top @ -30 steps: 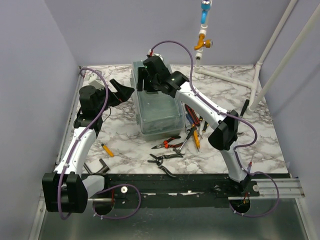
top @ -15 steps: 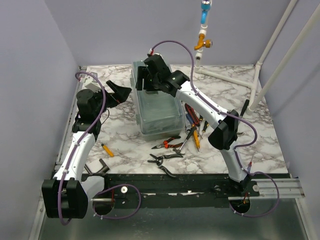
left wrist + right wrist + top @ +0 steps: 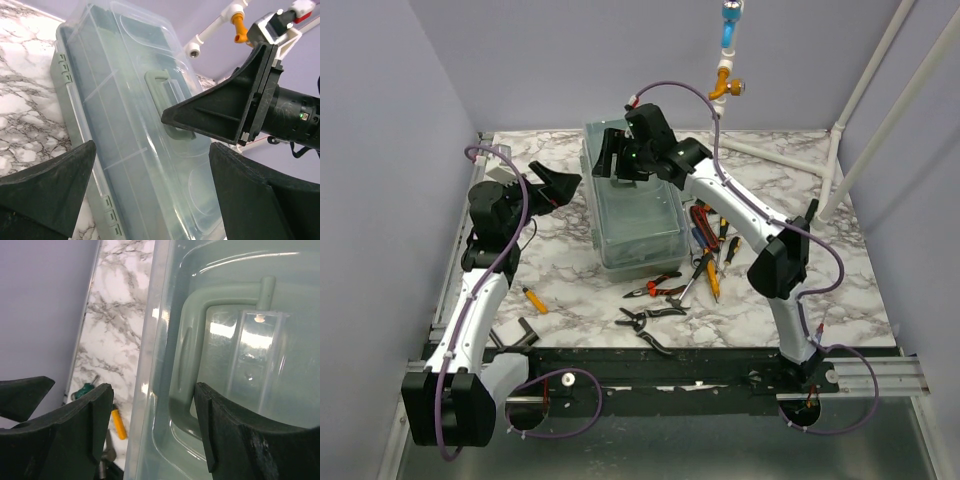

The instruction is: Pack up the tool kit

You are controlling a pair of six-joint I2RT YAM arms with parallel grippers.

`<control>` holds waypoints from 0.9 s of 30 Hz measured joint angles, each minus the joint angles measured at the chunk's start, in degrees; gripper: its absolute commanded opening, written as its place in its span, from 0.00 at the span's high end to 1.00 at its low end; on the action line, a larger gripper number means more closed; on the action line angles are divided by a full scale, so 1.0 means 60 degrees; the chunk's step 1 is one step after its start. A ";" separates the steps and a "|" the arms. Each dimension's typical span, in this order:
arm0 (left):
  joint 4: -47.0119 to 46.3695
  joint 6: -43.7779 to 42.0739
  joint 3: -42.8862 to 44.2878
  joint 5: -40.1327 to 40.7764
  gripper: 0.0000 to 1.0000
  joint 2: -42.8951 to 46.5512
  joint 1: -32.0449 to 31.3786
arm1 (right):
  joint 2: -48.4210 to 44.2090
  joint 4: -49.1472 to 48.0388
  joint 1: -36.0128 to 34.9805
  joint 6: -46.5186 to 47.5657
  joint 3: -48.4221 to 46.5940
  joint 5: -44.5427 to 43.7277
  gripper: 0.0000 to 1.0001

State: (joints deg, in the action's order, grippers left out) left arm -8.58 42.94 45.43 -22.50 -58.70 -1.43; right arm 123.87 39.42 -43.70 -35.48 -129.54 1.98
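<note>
The clear plastic tool box [image 3: 635, 215] with grey-green latches stood lid-closed on the white marble-pattern table [image 3: 790, 200], at mid-width and toward the far side. A grey-green carry handle [image 3: 165, 90] lay flat in a recess of the lid.

The right gripper [image 3: 615, 165] was positioned over the far end of the lid, above the handle. Its jaws were spread wide and held nothing. Contact with the lid could not be determined.

The left gripper [image 3: 558, 186] was positioned just beside the left wall of the box, pointing at it. Its jaws were also spread wide and empty.

Loose tools lay on the table. Red-handled pliers [image 3: 657, 288] and black-handled snips [image 3: 650, 315] lay near the front of the box. A cluster of screwdrivers [image 3: 710, 235] lay along its right side. A yellow-handled tool [image 3: 534, 299] lay well apart, front left.
</note>
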 measured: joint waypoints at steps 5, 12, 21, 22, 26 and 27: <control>0.0007 0.0011 0.0000 -0.0026 0.02 0.0076 0.0044 | -0.0667 -0.0874 0.0415 -0.0652 0.1297 0.1351 0.28; -0.0273 0.0506 0.0474 -0.0794 0.03 -0.0907 0.0044 | -0.1475 -0.2936 0.1202 -0.1916 0.3311 0.3595 0.29; -0.0736 0.1195 0.1585 -0.1464 0.06 -0.2084 -0.0033 | -0.1632 -0.4634 0.1581 -0.2929 0.4317 0.5289 0.30; -0.0801 0.1260 0.1628 -0.1501 0.06 -0.2153 -0.0033 | -0.1632 -0.4543 0.1555 -0.2892 0.4248 0.5289 0.29; -0.0820 0.1311 0.1636 -0.1494 0.05 -0.2157 -0.0033 | -0.1625 -0.3308 0.1464 -0.2215 0.3373 0.4411 0.29; -0.0805 0.1304 0.1636 -0.1457 0.05 -0.2142 -0.0033 | -0.1625 -0.2983 0.1424 -0.1982 0.3056 0.4018 0.29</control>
State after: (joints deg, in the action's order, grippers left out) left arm -13.41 50.76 55.24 -31.24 -71.55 -1.63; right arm 114.13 21.52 -35.16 -47.37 -111.20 26.09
